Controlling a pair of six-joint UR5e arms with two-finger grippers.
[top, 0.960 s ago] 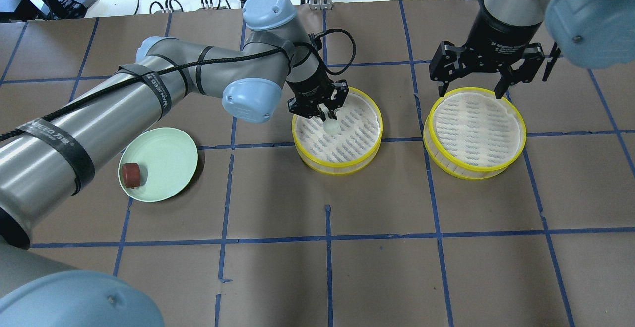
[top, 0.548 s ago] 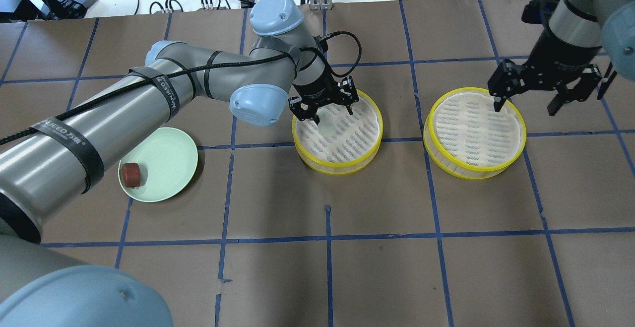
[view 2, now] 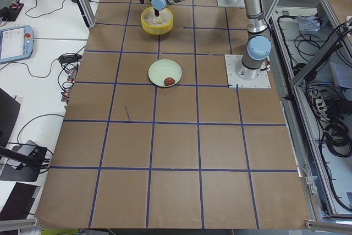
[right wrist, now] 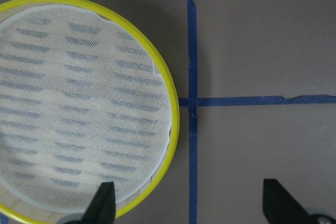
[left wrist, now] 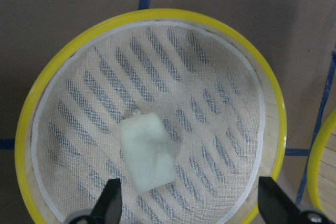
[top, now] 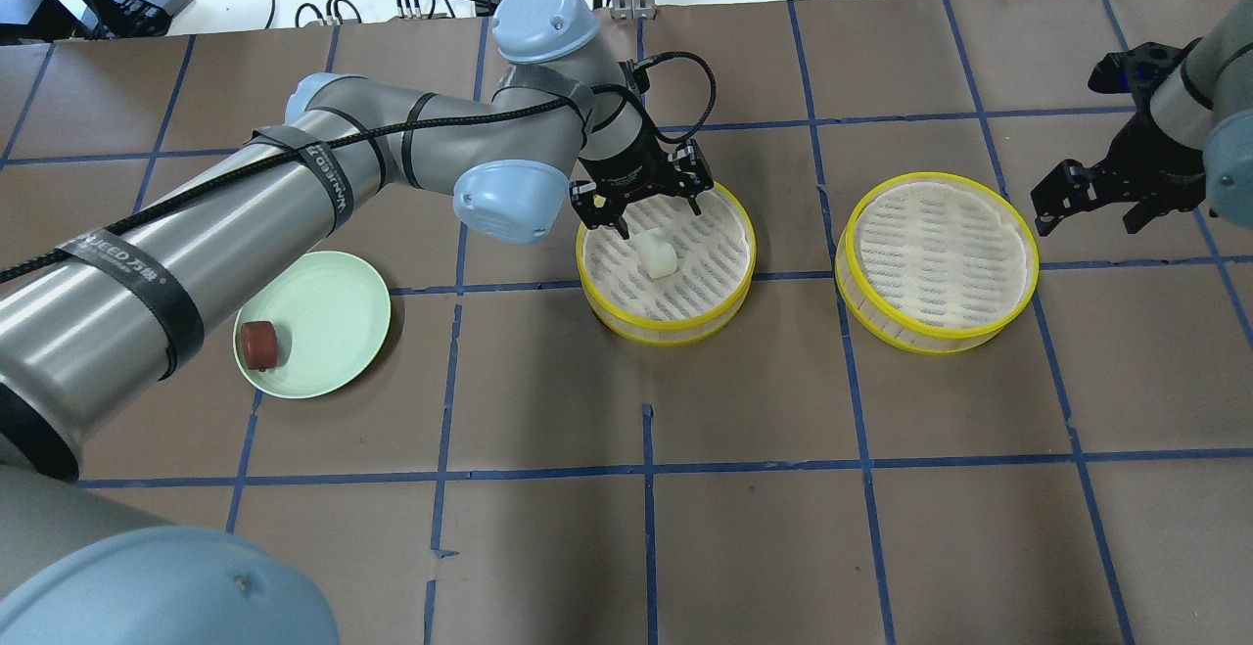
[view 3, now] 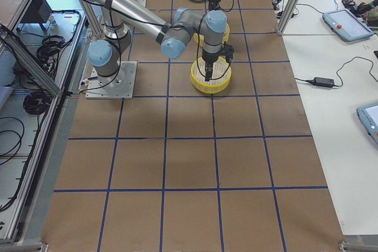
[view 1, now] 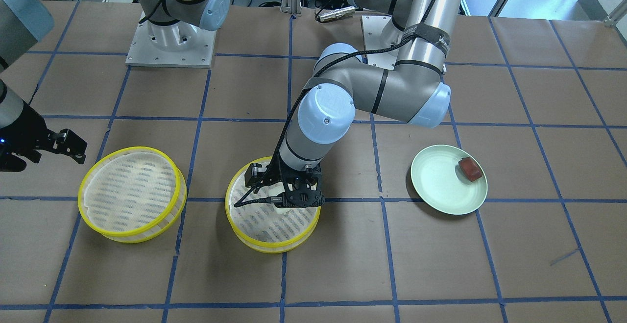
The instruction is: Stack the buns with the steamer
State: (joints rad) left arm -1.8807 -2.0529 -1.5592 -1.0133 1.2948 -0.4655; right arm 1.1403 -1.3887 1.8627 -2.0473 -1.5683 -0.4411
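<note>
Your reddish-brown blocky bun lies on the pale green round plate, not done yet. The white rounded bun sits in one yellow-rimmed mesh tray. The left gripper hangs wide above it. The right gripper is wide and empty beside the other tray. Nothing is stacked yet.

Bare surface runs along my base-side edge. The plate, middle tray and right tray stand apart, passable gaps between.

buns 2 | steamer trays 2 | plate 1 | pincers 2
</note>
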